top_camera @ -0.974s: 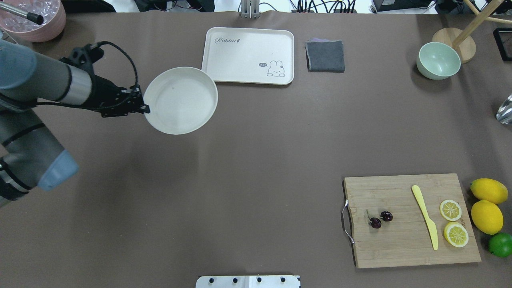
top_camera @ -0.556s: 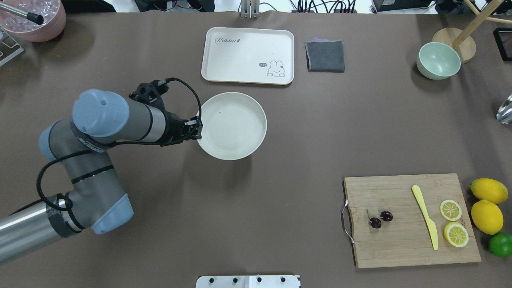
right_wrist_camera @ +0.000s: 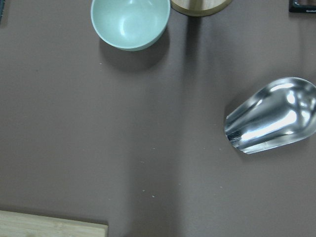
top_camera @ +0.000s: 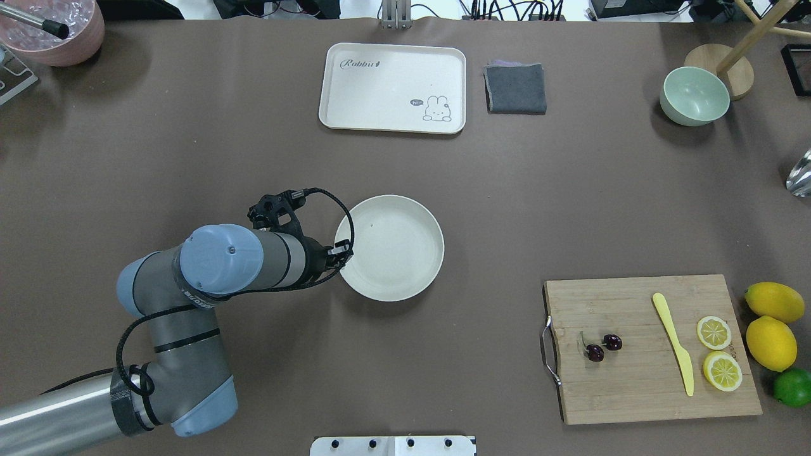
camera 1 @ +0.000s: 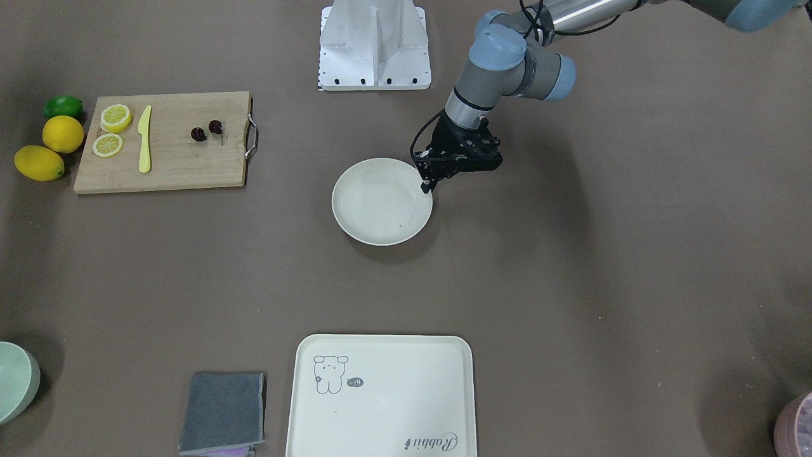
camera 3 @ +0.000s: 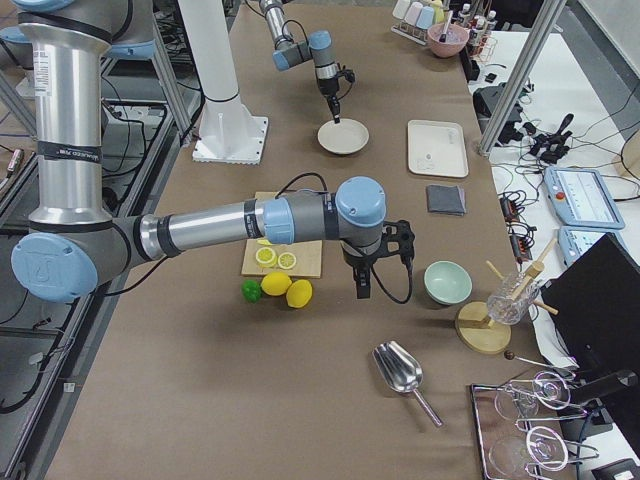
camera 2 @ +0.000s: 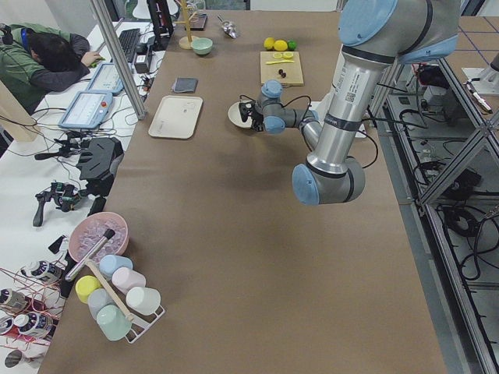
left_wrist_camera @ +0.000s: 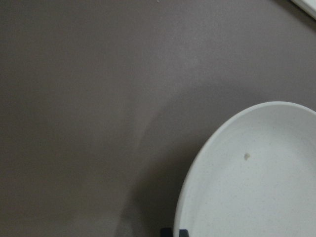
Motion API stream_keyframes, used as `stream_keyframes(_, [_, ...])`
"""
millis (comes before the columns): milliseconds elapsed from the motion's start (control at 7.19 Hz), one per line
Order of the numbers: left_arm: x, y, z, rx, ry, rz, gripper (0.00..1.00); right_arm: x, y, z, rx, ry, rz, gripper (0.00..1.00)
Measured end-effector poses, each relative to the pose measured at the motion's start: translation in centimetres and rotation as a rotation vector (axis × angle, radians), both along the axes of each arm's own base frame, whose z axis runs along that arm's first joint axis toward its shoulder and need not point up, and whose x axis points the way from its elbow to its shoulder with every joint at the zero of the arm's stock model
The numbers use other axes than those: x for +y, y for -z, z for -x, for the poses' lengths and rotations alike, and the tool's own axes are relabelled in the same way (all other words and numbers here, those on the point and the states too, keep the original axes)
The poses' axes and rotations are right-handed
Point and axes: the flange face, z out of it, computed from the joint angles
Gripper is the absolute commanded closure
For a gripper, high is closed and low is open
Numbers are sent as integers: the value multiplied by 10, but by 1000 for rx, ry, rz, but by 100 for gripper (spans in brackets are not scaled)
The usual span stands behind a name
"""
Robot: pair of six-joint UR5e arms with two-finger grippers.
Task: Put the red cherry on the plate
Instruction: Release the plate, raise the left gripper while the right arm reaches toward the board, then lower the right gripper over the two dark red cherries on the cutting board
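The red cherry (top_camera: 602, 347), a pair of tiny dark cherries with thin stems, lies on the left part of the wooden cutting board (top_camera: 633, 392); the front-facing view also shows the red cherry (camera 1: 207, 131). The round cream plate (top_camera: 393, 250) is at the table's middle, empty. My left gripper (top_camera: 343, 249) is shut on its left rim, and this grip on the plate (camera 1: 380, 203) also shows from the front, at the left gripper (camera 1: 426, 185). I cannot tell whether the plate touches the table. My right gripper (camera 3: 360, 290) hangs beyond the lemons, far from the cherry; it is empty, but I cannot tell whether it is open or closed.
On the board lie a yellow knife (top_camera: 673, 345) and two lemon slices (top_camera: 718, 351). Two lemons (top_camera: 772, 323) and a lime (top_camera: 793, 387) sit right of it. At the back are a rabbit tray (top_camera: 393, 88), a grey cloth (top_camera: 515, 88) and a mint bowl (top_camera: 694, 96).
My left arm has carried the plate from beside the rabbit tray rightward and nearer to the robot, to the table's middle. The cherry has not moved.
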Motion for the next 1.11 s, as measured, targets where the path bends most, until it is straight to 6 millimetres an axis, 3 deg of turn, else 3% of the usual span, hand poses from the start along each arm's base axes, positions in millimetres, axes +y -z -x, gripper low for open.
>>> stream_keyframes(417, [0, -1, -2, -23, 3, 6, 3, -3, 100, 79, -47, 15, -8, 0])
stream_keyframes(695, [-19, 2, 12, -25, 27, -13, 3, 21, 157, 136, -87, 57, -19, 0])
stream_keyframes(834, [-35, 3, 26, -38, 34, -55, 3, 34, 170, 163, -93, 90, -46, 0])
stream_keyframes(1113, [-67, 2, 55, -81, 37, -161, 3, 60, 169, 218, -66, 169, -154, 0])
